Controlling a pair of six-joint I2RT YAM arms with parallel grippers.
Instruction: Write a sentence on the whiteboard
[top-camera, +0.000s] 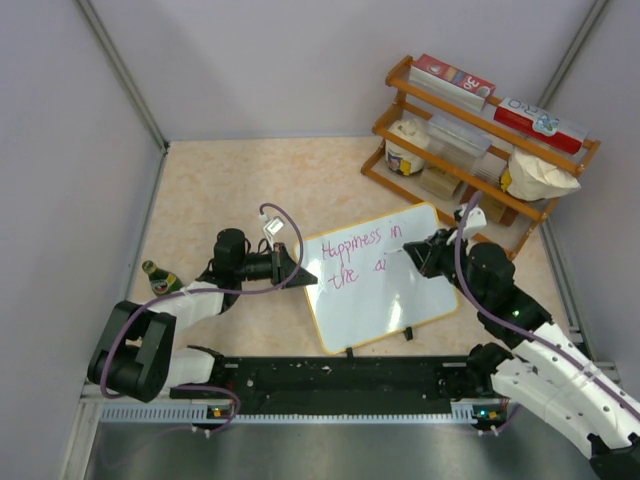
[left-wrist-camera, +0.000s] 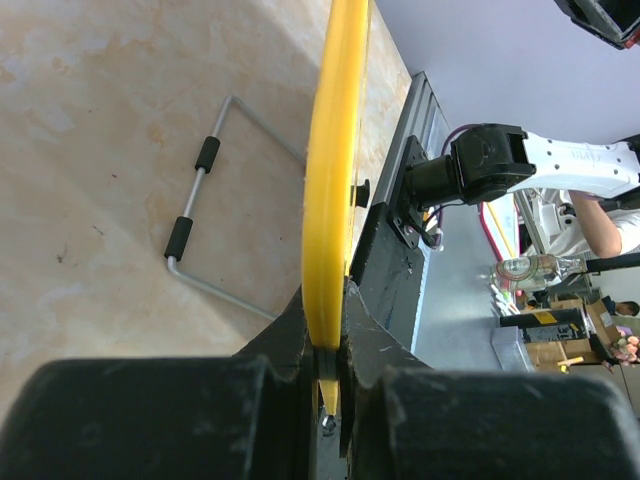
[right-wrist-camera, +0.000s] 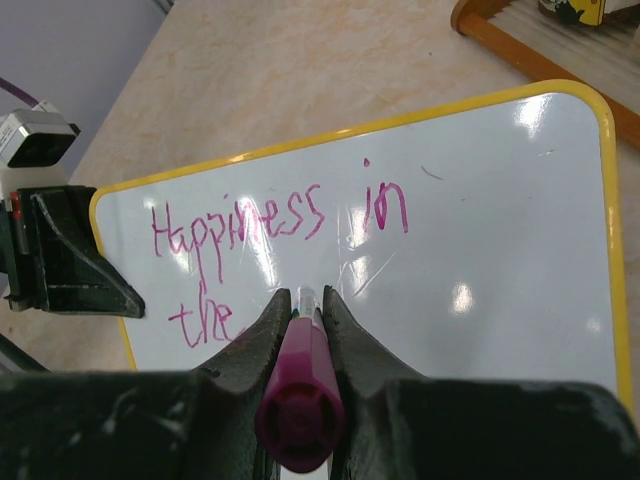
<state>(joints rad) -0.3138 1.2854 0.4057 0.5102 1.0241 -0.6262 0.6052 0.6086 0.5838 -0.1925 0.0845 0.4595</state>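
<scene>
We see the whiteboard (top-camera: 385, 300) resting on the table (top-camera: 250, 180) — the wooden rack (top-camera: 396, 74) just beyond its far right corner. The left gripper (top-camera: 305, 278) pinches its left edge; the right gripper (right-wrist-camera: 300, 310), over its writing, clamps a magenta marker (right-wrist-camera: 300, 390).

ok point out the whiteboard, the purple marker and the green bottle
whiteboard (top-camera: 390, 300), top external view, on the bare white surface below the writing
purple marker (right-wrist-camera: 298, 420), right wrist view, on its round rear end
green bottle (top-camera: 163, 281), top external view, on its body
</scene>
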